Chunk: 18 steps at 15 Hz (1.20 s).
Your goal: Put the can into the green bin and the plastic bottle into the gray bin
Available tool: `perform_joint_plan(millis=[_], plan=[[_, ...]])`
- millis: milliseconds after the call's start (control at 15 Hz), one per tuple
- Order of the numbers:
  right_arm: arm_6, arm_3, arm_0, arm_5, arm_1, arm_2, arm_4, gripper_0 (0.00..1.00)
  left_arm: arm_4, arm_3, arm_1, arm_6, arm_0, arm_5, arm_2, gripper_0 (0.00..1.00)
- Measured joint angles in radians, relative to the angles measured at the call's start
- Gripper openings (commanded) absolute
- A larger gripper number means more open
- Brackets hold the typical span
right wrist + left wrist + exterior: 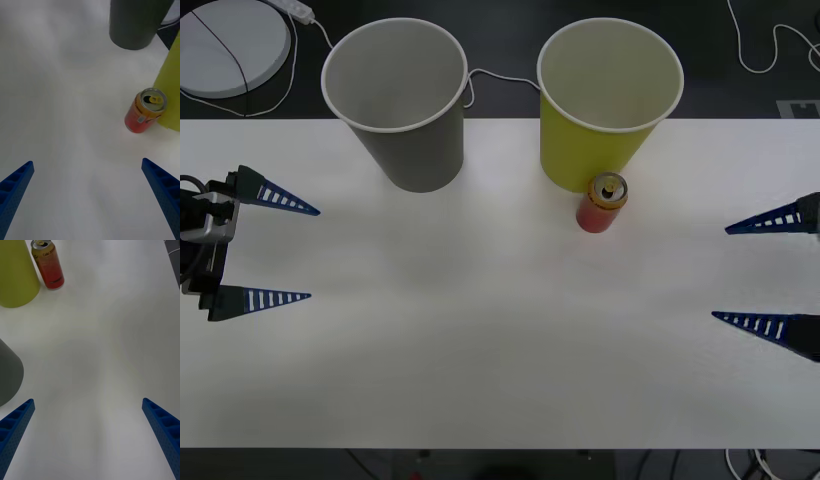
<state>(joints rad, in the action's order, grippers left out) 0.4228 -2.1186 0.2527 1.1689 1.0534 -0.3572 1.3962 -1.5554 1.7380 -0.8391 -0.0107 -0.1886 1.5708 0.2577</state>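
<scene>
A small red-orange can (601, 203) (144, 111) (48, 264) with a gold top stands upright on the white table, right in front of the yellow-green bin (608, 100) (170, 90) (15, 273). The gray bin (398, 100) (137, 22) (8, 375) stands to its left at the table's back. The plastic bottle is out of view. My left gripper (298, 252) (88, 435) is open at the table's left edge, holding nothing. At the right edge, my right gripper (732, 272) (88, 195) is open and holds nothing, well apart from the can.
The white table (480, 330) stretches wide between the two grippers. Behind it, on the dark floor, lie a round white disc (225, 45) and white cables (770, 45).
</scene>
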Motion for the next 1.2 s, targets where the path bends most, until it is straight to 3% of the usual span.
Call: perform_joint_plan(millis=[533,867,1200], plan=[[0.309,-0.234,0.355,-0.536,0.117,0.025,0.066,1.00,0.000,0.000,0.000,0.000,0.000,0.000,0.000,1.00],[0.319,-0.269,0.527,-1.025,0.253,0.183,0.048,1.00,0.000,0.000,0.000,0.000,0.000,0.000,0.000,1.00],[0.324,-0.266,0.495,-1.328,0.343,0.387,0.026,1.00,0.000,0.000,0.000,0.000,0.000,0.000,0.000,1.00]])
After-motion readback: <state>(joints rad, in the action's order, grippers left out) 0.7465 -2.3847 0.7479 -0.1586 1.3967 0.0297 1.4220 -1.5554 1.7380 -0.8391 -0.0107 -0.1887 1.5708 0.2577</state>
